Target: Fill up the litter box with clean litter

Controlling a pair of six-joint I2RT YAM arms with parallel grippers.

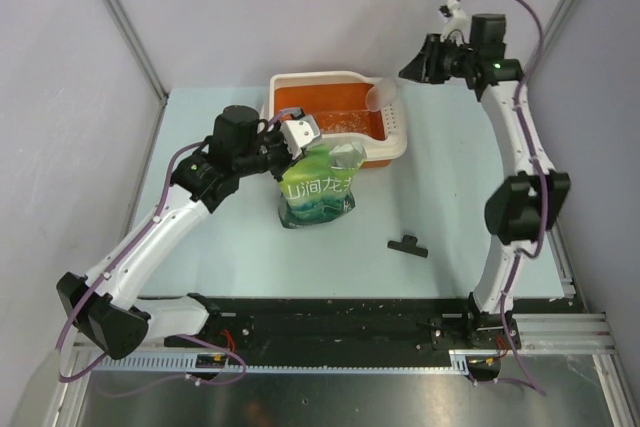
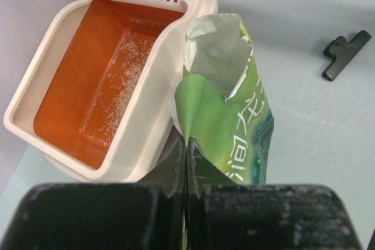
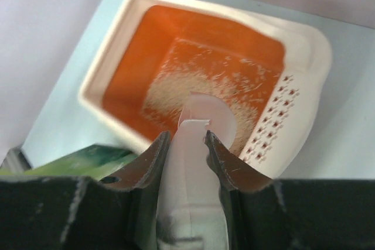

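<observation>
The litter box (image 1: 280,87) stands at the back middle of the table, orange inside with a cream rim and a perforated end (image 1: 396,125). A thin scatter of pale litter granules (image 1: 335,125) lies on its floor, also in the left wrist view (image 2: 126,80) and the right wrist view (image 3: 176,89). My left gripper (image 1: 298,147) is shut on the edge of an open green pouch (image 1: 320,187), which stands against the box's near rim (image 2: 158,115). My right gripper (image 1: 408,72) is shut on the handle of a translucent white scoop (image 3: 212,114), held above the box's perforated end.
A small black clip (image 1: 407,245) lies on the table to the right of the pouch, also in the left wrist view (image 2: 344,55). Grey walls and metal posts enclose the table at the back and on both sides.
</observation>
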